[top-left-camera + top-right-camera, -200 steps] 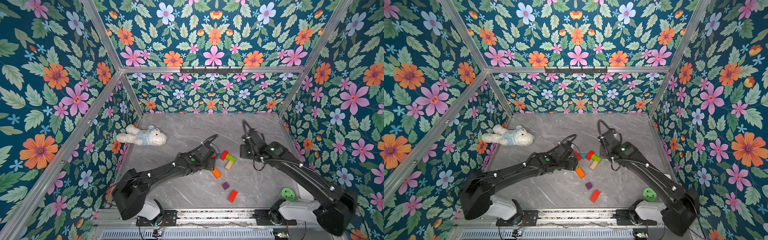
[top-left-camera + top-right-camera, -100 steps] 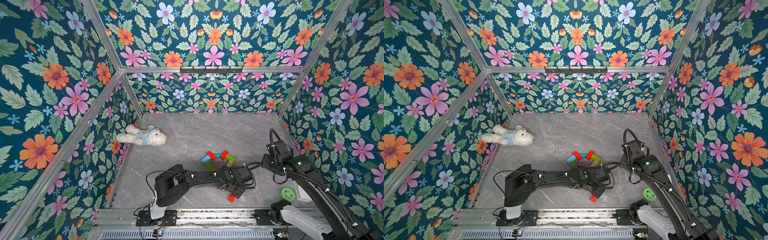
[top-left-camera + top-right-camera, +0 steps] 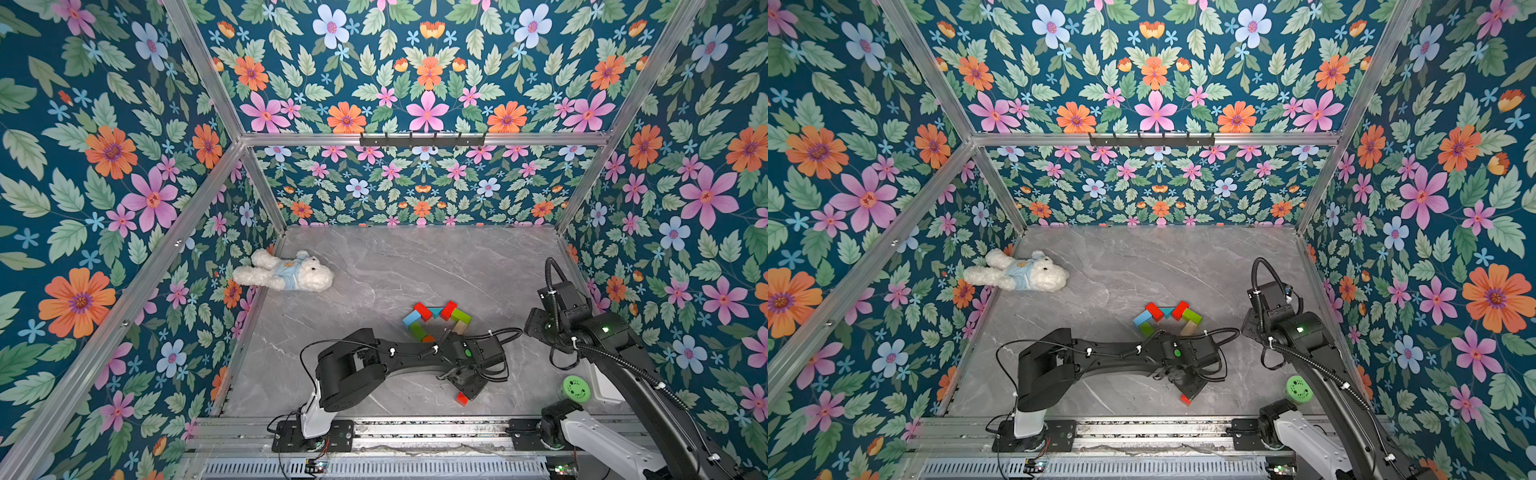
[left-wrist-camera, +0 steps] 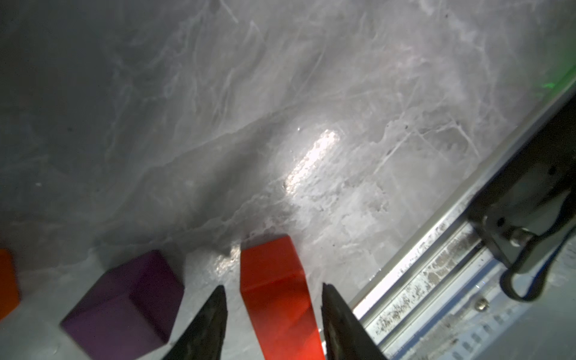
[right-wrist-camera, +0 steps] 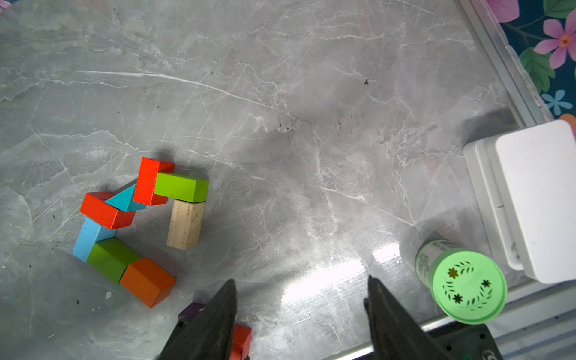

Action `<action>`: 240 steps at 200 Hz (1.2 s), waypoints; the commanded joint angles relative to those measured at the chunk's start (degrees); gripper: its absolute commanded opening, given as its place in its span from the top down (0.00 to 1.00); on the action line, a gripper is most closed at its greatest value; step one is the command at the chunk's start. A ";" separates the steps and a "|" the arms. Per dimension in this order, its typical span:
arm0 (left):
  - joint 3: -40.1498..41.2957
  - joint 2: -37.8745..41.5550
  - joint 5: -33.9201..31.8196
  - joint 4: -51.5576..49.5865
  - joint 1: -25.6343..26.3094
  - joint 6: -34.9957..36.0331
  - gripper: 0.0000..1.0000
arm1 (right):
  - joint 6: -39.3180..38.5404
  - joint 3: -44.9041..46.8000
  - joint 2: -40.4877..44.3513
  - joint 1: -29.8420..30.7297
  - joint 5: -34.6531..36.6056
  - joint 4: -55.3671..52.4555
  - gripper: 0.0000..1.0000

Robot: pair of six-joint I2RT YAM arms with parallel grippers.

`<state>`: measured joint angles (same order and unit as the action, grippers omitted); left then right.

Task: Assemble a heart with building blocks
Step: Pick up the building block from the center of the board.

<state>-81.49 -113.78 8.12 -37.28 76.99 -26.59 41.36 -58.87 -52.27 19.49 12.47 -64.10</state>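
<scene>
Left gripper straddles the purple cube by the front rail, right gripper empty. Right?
No: the left gripper straddles the red block, with the purple cube lying beside it, as the left wrist view shows. The rest holds.

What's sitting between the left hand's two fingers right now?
A red block, lying on the table between the left hand's fingers; the left wrist view shows it.

The walls (image 3: pixel 104 166) are teal, patterned with pink, orange and pale-blue flowers; the tabletop (image 3: pixel 415 266) is grey, white-veined marble; the bear (image 3: pixel 286 272) is white with a pale-blue top; the heart (image 5: pixel 180 187) shows red, teal, lime, bare wood, light blue, green and orange; the cube (image 4: pixel 124 302) is purple; the bar (image 4: pixel 277 296) red; the lid (image 5: pixel 467 288) green with leaf cut-outs.
</scene>
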 commanded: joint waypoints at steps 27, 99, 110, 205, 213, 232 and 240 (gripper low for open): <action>-0.16 -1.18 2.05 -0.61 0.15 1.28 0.64 | -0.06 -0.02 0.50 -0.17 1.24 -1.53 0.38; -6.51 2.40 -6.31 1.96 -7.14 1.06 0.92 | 0.12 0.68 2.25 -0.33 1.36 -1.65 0.41; -6.54 3.56 -6.84 2.66 -8.77 1.77 0.93 | 0.20 0.69 2.35 -0.29 1.46 -1.67 0.41; -1.56 2.53 -3.62 5.67 -13.53 4.06 0.97 | 0.27 1.13 3.40 -0.29 1.54 -1.37 0.42; -0.72 2.89 -3.62 6.19 -13.53 3.79 0.97 | 0.28 1.13 3.27 -0.30 1.52 -1.29 0.42; 0.15 3.03 -3.38 6.25 -13.52 3.56 0.96 | 0.21 1.13 3.13 -0.26 1.51 -1.29 0.42; 0.46 3.03 -3.22 6.42 -13.45 3.47 0.92 | 0.16 1.13 3.05 -0.27 1.42 -1.22 0.42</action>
<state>-81.62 -111.26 4.10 -32.25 63.35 -22.61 41.34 -57.67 -49.08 19.16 12.69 -64.86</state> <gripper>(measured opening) 0.308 0.583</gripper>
